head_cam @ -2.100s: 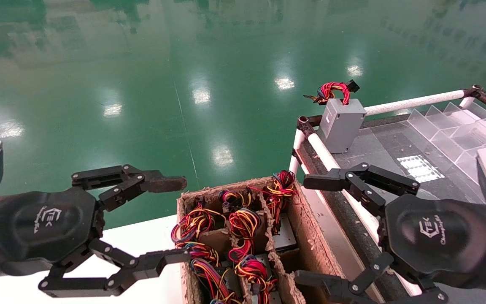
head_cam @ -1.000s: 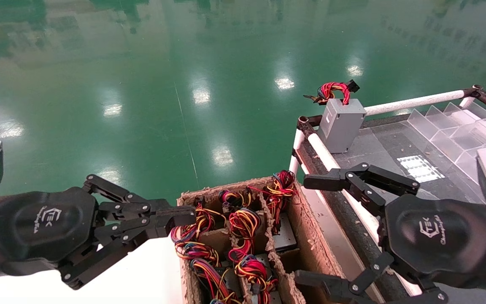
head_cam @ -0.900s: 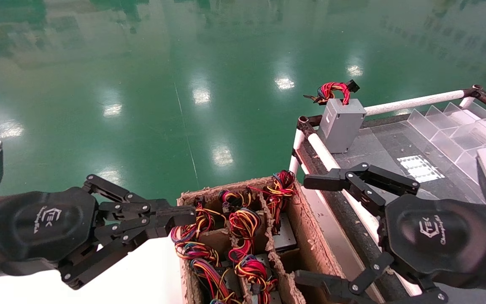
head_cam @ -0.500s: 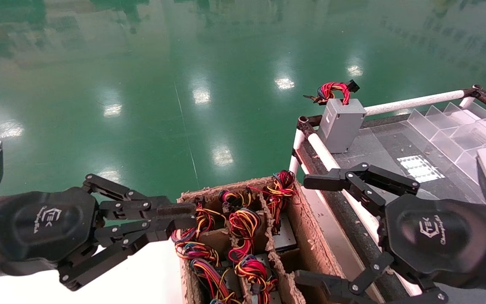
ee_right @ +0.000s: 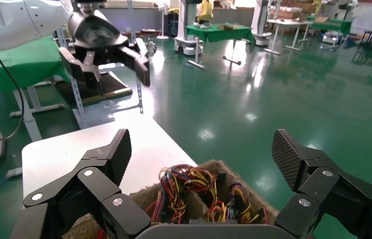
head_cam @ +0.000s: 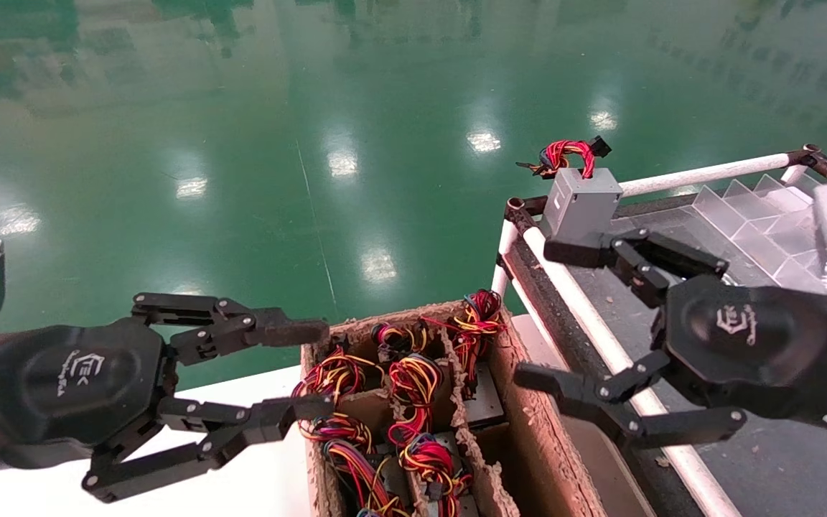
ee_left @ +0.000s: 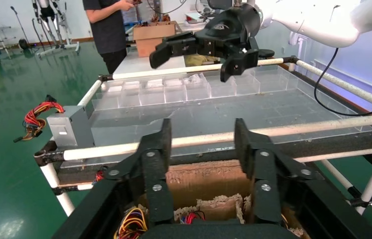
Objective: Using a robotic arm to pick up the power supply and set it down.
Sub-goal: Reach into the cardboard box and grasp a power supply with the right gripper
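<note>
Head view: "TEK" on right hand (head_cam: pixel 550 312)

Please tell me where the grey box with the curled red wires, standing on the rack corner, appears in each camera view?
Head view: grey box on the rack's far left corner, above the right hand.
Left wrist view: at, beside the white rail.
Right wrist view: not in it.
Shared landmark: cardboard box.

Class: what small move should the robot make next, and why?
Probably lower the right claw into the cardboard box. It hangs open over the box's right wall, and its wrist view frames the wire bundles inside it. The left claw is open at the box's left.
</note>
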Robot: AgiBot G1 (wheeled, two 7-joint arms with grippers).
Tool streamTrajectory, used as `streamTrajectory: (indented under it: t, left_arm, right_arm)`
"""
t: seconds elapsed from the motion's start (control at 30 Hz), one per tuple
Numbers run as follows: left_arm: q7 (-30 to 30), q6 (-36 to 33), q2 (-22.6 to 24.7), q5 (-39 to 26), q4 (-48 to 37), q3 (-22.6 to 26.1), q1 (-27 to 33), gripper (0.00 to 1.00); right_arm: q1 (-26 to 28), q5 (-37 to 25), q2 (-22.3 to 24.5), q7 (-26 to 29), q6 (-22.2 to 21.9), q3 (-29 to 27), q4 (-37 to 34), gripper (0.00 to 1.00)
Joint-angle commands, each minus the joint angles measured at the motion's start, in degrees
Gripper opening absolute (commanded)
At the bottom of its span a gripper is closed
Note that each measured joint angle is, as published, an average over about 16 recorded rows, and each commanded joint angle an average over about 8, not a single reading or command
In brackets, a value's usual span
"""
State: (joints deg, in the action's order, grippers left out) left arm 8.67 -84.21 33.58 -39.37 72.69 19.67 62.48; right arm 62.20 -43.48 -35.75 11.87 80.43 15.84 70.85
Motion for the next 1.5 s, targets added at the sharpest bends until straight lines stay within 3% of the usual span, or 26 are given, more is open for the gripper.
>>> streamTrajectory:
  t: [0.03,0.47,0.87,0.9,1.13,1.17,1.5]
  left_arm:
    - [0.0,0.0,0.0,0.0,0.0,0.0,0.0,1.0]
    - [-0.01,-0.01,0.0,0.01,-0.02,0.01,0.01,1.0]
    - [-0.02,0.0,-0.01,0.02,-0.02,0.02,0.01,1.0]
    - [-0.02,0.0,-0.01,0.02,-0.02,0.02,0.01,1.0]
    - [-0.02,0.0,-0.01,0.02,-0.02,0.03,0.01,1.0]
    - [-0.02,0.0,-0.01,0.02,-0.02,0.03,0.01,1.0]
    - [-0.03,0.0,-0.01,0.03,-0.02,0.04,0.02,1.0]
  right_arm:
    - [-0.08,0.18,0.38,-0.12,-0.26,-0.37,0.42,1.0]
    - [5.68,-10.56,-5.92,2.18,-7.33,5.26,-6.91,1.0]
    - [15.86,-23.73,-15.46,-2.01,-11.63,11.8,-25.59,1.0]
    - [16.41,-24.17,-16.39,-2.7,-11.74,12.09,-27.5,0.91]
    - [19.58,-25.46,-21.91,-7.92,-10.94,13.26,-39.49,0.04]
    - [19.97,-25.49,-22.54,-8.76,-10.75,13.32,-40.9,0.0]
    - [23.42,-26.18,-27.59,-17.2,-9.64,13.82,-52.75,0.0]
